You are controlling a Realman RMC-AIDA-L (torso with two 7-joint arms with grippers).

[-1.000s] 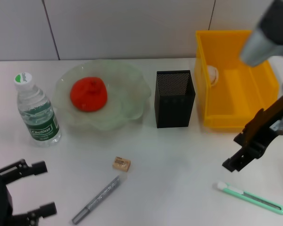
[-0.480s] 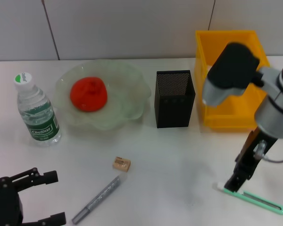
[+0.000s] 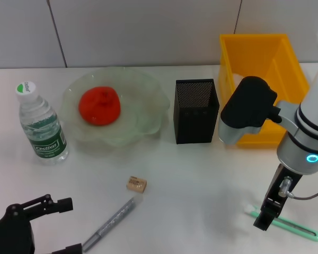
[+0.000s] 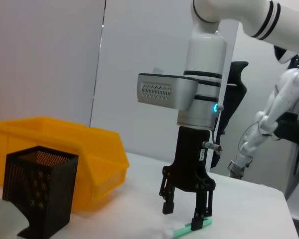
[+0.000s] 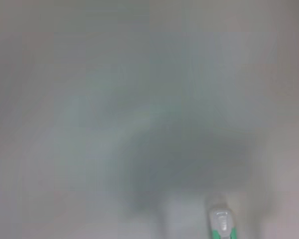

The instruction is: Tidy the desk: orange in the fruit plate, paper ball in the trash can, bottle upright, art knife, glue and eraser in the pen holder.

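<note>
Down at the near right of the counter (image 3: 201,180), the right hand (image 4: 186,216) points straight downward over the knife (image 3: 286,224), its two fingers spread apart with nothing between them. One fingertip (image 4: 199,222) sits right at the knife's mint-green body near the white tip, the other hangs just above the counter on the knife's far side; whether either touches cannot be told. The knife lies flat, its white tip toward the robot's left. The left hand (image 3: 40,225) waits low at the near left corner, fingers open and empty. Near it lie the glue stick (image 3: 110,224) and, just beyond, the eraser (image 3: 136,183). The orange (image 3: 99,106) sits in the plate (image 3: 148,114), the bottle (image 3: 41,126) stands upright to its left, and the mesh cup (image 3: 196,111) stands between the plate and the yellow bin (image 3: 257,58).
</note>
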